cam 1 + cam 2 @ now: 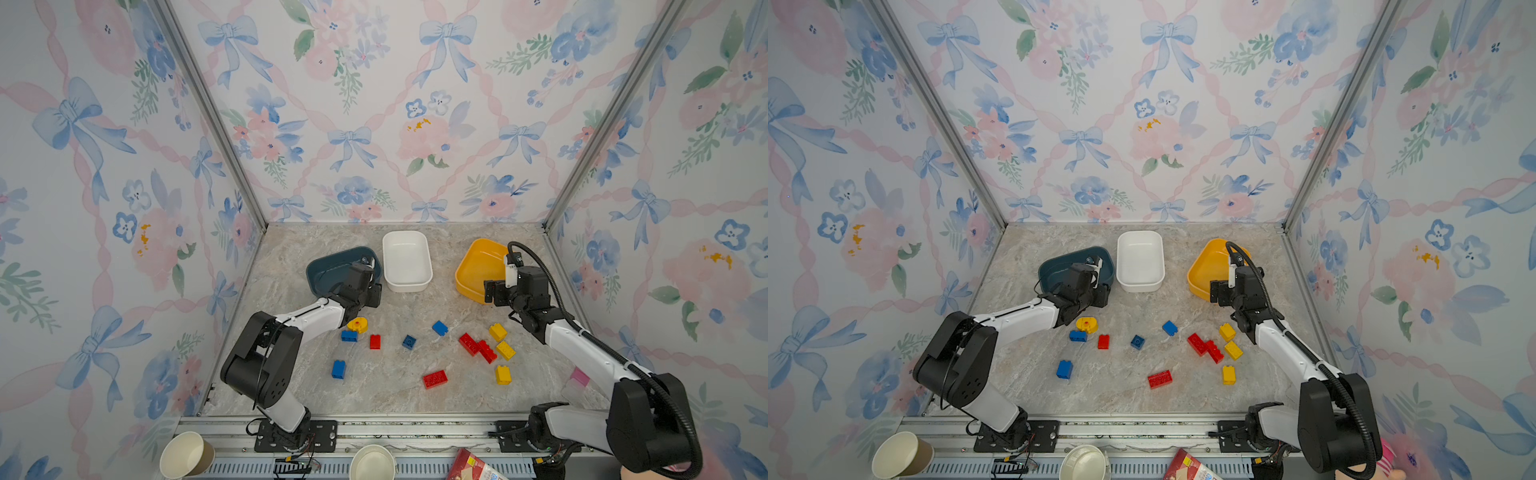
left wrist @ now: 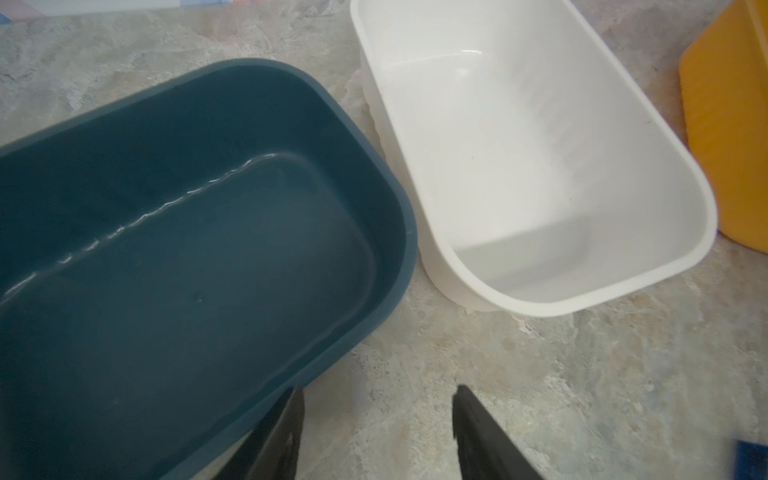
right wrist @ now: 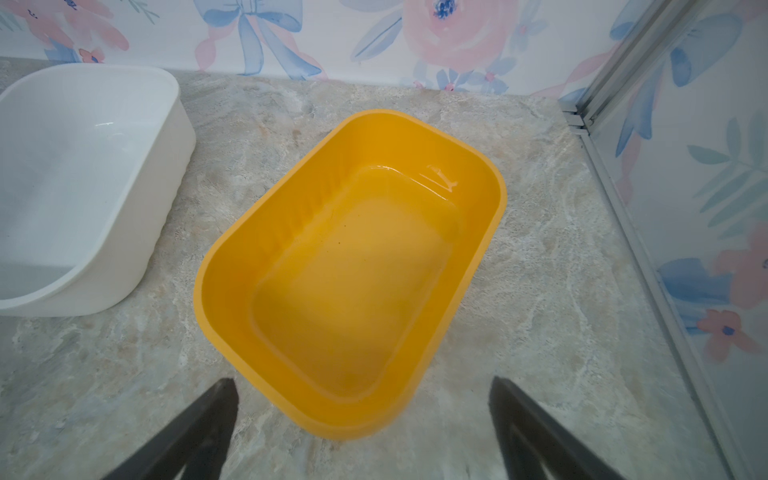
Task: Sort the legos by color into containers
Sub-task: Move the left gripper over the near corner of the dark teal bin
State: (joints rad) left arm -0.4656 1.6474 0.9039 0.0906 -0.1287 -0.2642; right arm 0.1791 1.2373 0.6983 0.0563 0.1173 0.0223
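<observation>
Three empty containers stand at the back: a dark blue tub (image 1: 328, 270), a white tub (image 1: 406, 259) and a yellow tub (image 1: 478, 266). Several red, blue and yellow legos lie loose on the marble floor in front, among them a rounded yellow piece (image 1: 357, 324), a red brick (image 1: 434, 379) and a blue brick (image 1: 338, 369). My left gripper (image 2: 378, 390) hangs open and empty by the near right corner of the dark blue tub (image 2: 166, 249). The right gripper (image 3: 362, 381) stands wide open, empty, at the near edge of the yellow tub (image 3: 353, 270).
Flowered walls with metal corner posts close in the floor on three sides. Two paper cups (image 1: 185, 455) (image 1: 372, 463) and a red packet (image 1: 473, 465) sit beyond the front rail. A pink-topped clear thing (image 1: 579, 377) lies by the right arm.
</observation>
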